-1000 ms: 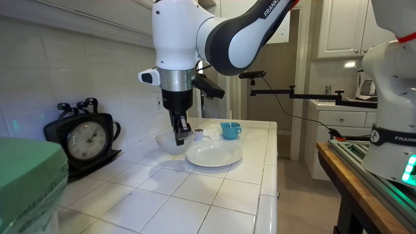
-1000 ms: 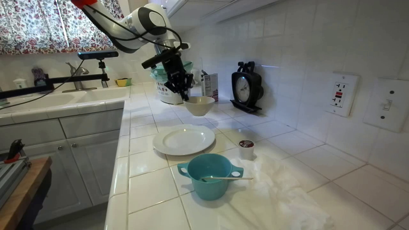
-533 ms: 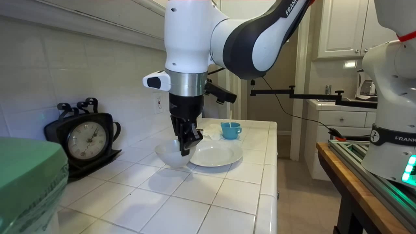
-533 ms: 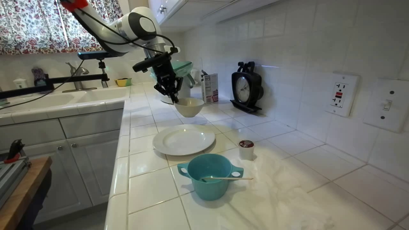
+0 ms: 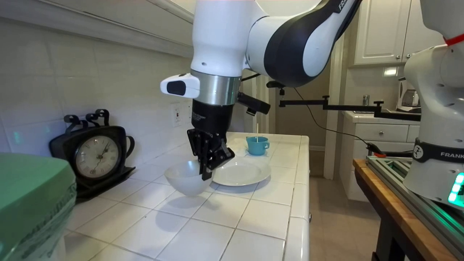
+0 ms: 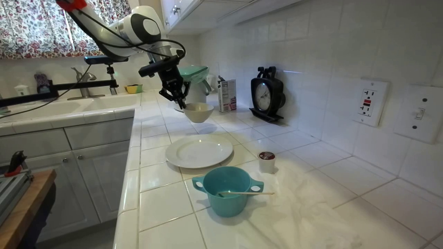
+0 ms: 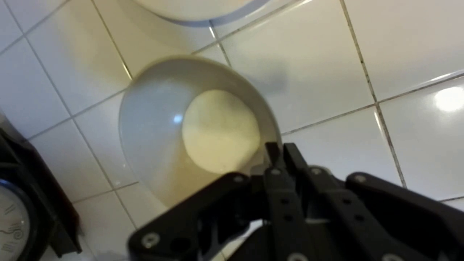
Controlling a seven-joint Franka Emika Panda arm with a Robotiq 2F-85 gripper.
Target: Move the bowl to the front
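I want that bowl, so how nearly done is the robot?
Done: the gripper has the bowl pinched at its rim. In hand: the bowl hangs above the counter, a shadow beneath it. Left: lowering it at the front (I can't tell exactly where) and opening the shut gripper.

The gripper point(image 7: 282, 146) has the bowl point(image 7: 199, 127) pinched by the rim, on the right side in the wrist view, and you can see right down into it, pale with a little glint. White tile counter point(image 7: 319, 83) all around, a slice of plate point(image 7: 192, 7) cut off up top, part of a clock point(image 7: 30, 208) at lower left.
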